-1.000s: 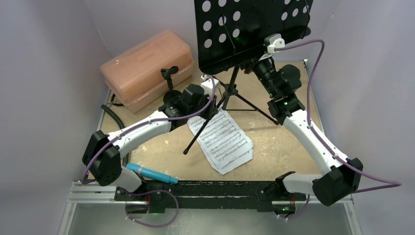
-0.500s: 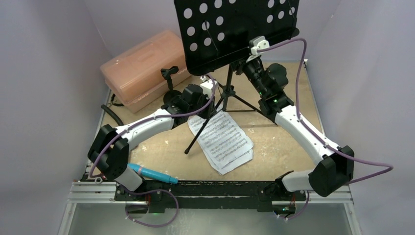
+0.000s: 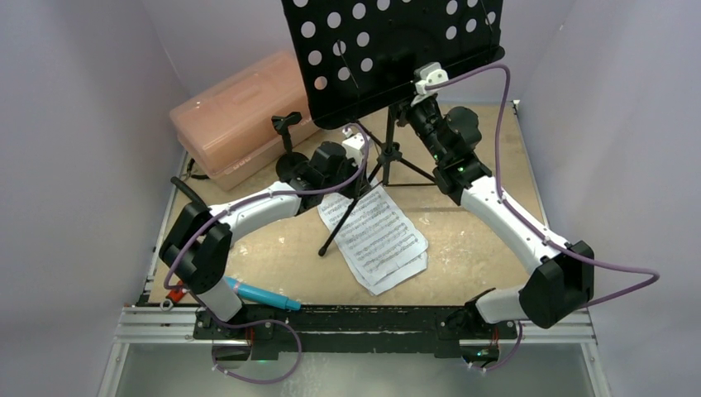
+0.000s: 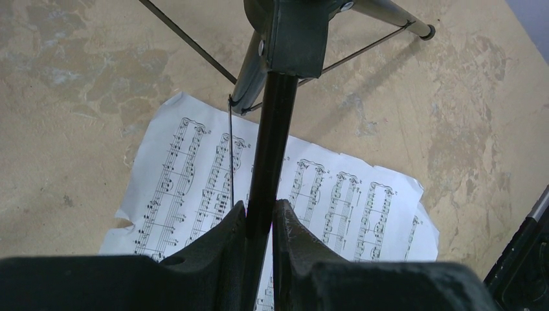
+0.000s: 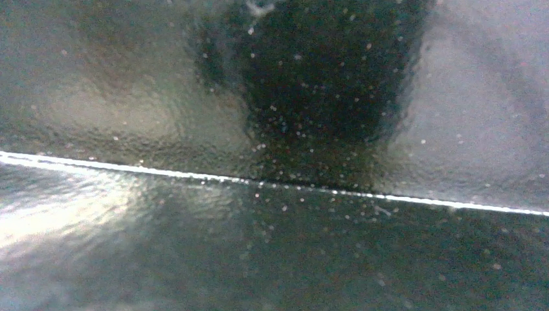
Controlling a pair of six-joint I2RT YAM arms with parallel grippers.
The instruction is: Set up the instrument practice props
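Music stand [image 3: 413, 33] upright at the back of the table [image 3: 479, 248], its holed desk high and tilted, tripod legs spread on the sandy surface.

Left gripper [image 4: 259, 210]: fingers [image 4: 226, 240] pressed together on one black tube of the stand, just below the leg hub. The tube runs straight up between the pads. Seen from above, this gripper [image 3: 351, 161] sits low beside the stand's centre pole.

Right gripper [image 3: 413, 106]: up against the underside of the desk's lower lip. Its wrist view is filled by a dark grainy surface crossed by one bright edge line, and no fingers show. Cannot tell whether it is spread or clamped.

Sheet pages [image 3: 376, 236] lie flat and overlapping on the table, directly under the left gripper and partly beneath the front leg.

Microphone [image 3: 256, 294], cyan, lies on its side at the near edge by the left arm's base, well apart from both grippers.

Mic stand [image 3: 287, 136] is upright just beside the pink box [image 3: 240, 116], near the left wrist.
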